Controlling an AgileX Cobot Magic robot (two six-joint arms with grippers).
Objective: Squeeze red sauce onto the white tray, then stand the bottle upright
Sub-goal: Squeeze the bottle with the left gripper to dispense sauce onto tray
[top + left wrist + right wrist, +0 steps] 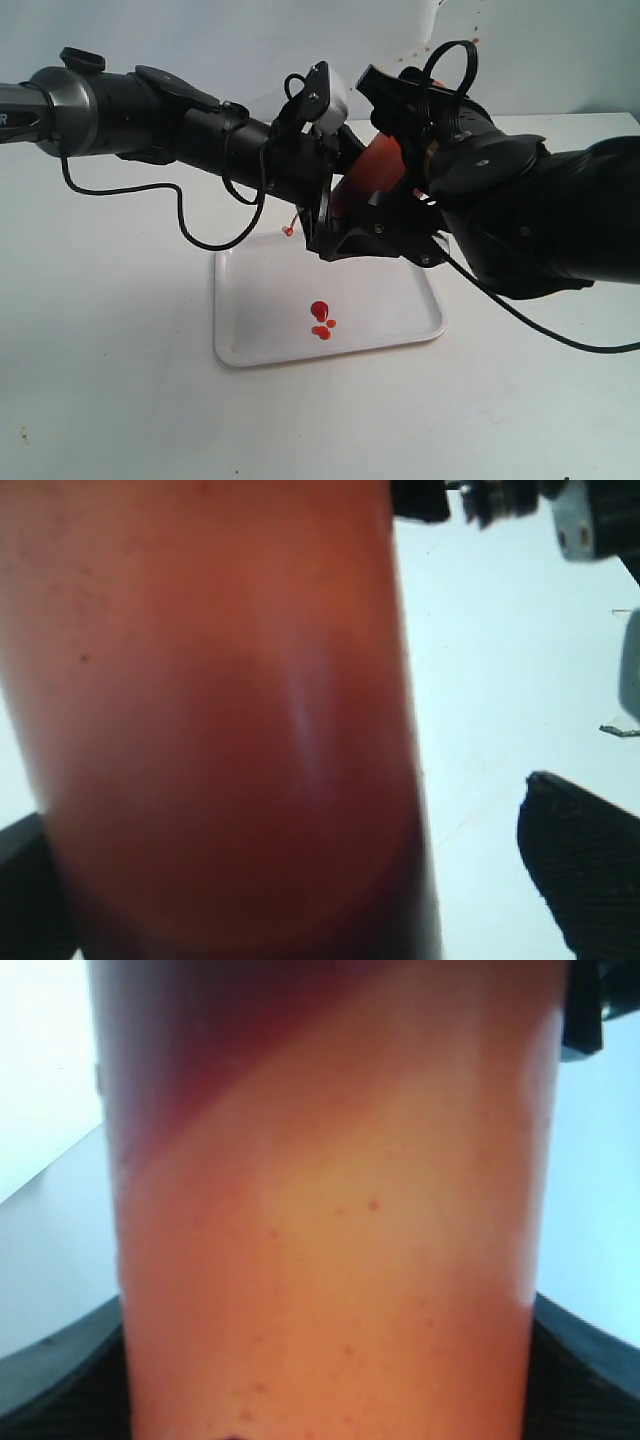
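The right gripper [322, 1385] clamps the bottle [372, 172], tilted over the far edge of the white tray [250, 300]. The left gripper [300, 880] stands wide around it. The red sauce [320, 318] lies mid-tray.

White table [110, 400] — pale wall [220, 30]
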